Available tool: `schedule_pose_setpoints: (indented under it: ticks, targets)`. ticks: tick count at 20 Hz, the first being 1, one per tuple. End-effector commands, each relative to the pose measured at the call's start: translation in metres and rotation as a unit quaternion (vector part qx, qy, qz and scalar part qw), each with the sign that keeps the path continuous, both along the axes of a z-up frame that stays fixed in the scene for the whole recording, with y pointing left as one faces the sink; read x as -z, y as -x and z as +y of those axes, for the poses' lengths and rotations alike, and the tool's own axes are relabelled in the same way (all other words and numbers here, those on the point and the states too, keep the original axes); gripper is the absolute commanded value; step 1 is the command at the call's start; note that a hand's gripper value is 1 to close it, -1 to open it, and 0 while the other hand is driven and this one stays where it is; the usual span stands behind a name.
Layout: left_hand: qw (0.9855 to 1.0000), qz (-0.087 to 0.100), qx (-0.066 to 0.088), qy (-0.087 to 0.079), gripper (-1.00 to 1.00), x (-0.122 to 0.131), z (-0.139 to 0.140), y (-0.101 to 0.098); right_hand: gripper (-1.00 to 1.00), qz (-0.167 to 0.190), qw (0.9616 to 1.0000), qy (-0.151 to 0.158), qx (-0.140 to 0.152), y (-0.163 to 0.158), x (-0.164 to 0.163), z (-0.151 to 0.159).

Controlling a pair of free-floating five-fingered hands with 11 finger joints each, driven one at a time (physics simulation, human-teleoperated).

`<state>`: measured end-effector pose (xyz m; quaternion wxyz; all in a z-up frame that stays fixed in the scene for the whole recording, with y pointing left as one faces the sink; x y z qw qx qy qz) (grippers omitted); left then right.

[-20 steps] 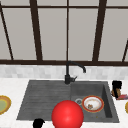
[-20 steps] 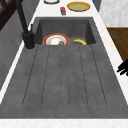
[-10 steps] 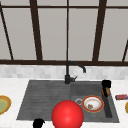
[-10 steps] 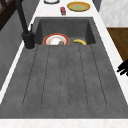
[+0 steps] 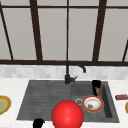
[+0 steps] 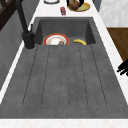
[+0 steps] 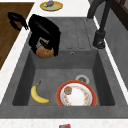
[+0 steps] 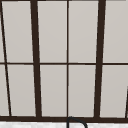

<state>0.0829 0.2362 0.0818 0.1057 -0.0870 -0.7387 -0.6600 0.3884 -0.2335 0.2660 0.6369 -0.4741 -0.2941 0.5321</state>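
Right hand above sink basin, fingers curled round brown round fruit (maybe orange, can't tell), fruit held in air near basin's edge. Left hand at sink's front edge, over floor side; fingers look bent, holding nothing. Banana and plate lie on basin floor, apart. Black tap behind.
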Motion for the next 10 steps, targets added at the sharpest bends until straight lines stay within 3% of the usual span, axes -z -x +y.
schedule_pose_setpoints:
  ticks: [1, 10]
  targets:
    - [1.0000, 0.000, 0.000, 0.000, 0.00, 0.000, 0.000, 0.000, 1.00, 0.000, 0.9995, -0.032, 0.000, -0.031, 0.024, 0.013]
    - [1.0000, 0.000, 0.000, 0.000, 0.00, 0.000, 0.000, 0.000, 1.00, -0.002, 0.9996, -0.027, -0.003, -0.104, 0.096, 0.027]
